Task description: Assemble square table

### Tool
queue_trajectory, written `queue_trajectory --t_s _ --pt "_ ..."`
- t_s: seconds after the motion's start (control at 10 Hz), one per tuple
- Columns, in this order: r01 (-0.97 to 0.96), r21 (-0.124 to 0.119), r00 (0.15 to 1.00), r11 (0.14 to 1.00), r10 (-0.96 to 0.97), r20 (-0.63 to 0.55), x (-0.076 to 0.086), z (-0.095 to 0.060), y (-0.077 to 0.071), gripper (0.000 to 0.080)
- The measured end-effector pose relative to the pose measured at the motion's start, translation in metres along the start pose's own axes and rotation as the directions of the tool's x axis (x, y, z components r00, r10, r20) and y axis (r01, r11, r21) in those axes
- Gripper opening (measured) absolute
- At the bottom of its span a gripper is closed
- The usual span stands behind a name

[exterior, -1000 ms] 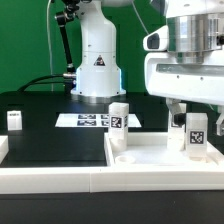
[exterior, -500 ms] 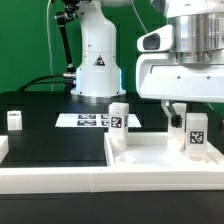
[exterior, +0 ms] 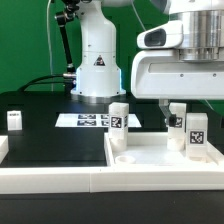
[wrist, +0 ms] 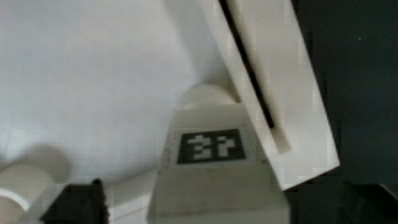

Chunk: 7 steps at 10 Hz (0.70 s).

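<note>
Nearest in the exterior view, the long white rail [exterior: 50, 180] is running along the front of the black surface [exterior: 45, 140]. Just behind it the tabletop [exterior: 160, 150] is lying flat with its raised rim upward, on the exterior view's right.

Toward the tabletop's end on that right, a tagged leg [exterior: 196, 133] is standing upright on it. Just beyond, a second leg [exterior: 178, 116] is showing, half hidden. The claw [exterior: 171, 108] is hanging directly over the nearer leg with its jaws spread wide and nothing gripped between them. The wrist view is showing what is probably this same leg [wrist: 210, 150], sitting close beside the tabletop's rim [wrist: 267, 90].

At the tabletop's back corner on the exterior view's left, a corner leg [exterior: 119, 117] is standing. I cannot tell whether it is on the tabletop or just behind it. Behind the tabletop the marker board [exterior: 85, 120] is lying flat. A far leg [exterior: 14, 119] is standing well apart from the tabletop on the exterior view's left, and the robot base [exterior: 97, 65] is rising farthest back.

The legs are looking like light, stiff, smooth plastic blocks that could tip or slip easily. The best hold is probably across two opposite flat faces, near mid-height. The tabletop is likely light too, but it is far too broad to span, so its rim is the only place to pinch.
</note>
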State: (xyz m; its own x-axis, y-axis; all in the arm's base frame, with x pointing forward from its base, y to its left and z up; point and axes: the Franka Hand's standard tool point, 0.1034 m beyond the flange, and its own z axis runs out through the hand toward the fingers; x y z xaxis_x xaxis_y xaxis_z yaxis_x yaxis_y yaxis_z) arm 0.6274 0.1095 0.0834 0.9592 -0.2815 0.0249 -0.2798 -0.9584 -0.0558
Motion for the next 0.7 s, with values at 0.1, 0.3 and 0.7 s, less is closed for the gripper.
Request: queue_trajectory --t_s 0.1,0.3,0.7 --pt "0.058 -0.003 0.998 0.998 -0.058 -0.004 0.0023 -0.0015 0.0010 0.0649" --pt "0.154 -0.007 0.988 0.988 -0.154 -0.005 0.0039 -0.0014 0.0039 0.0626" --pt "0.099 -0.006 0.995 0.995 -0.099 -0.005 0.0039 -0.0010 0.0042 0.0290"
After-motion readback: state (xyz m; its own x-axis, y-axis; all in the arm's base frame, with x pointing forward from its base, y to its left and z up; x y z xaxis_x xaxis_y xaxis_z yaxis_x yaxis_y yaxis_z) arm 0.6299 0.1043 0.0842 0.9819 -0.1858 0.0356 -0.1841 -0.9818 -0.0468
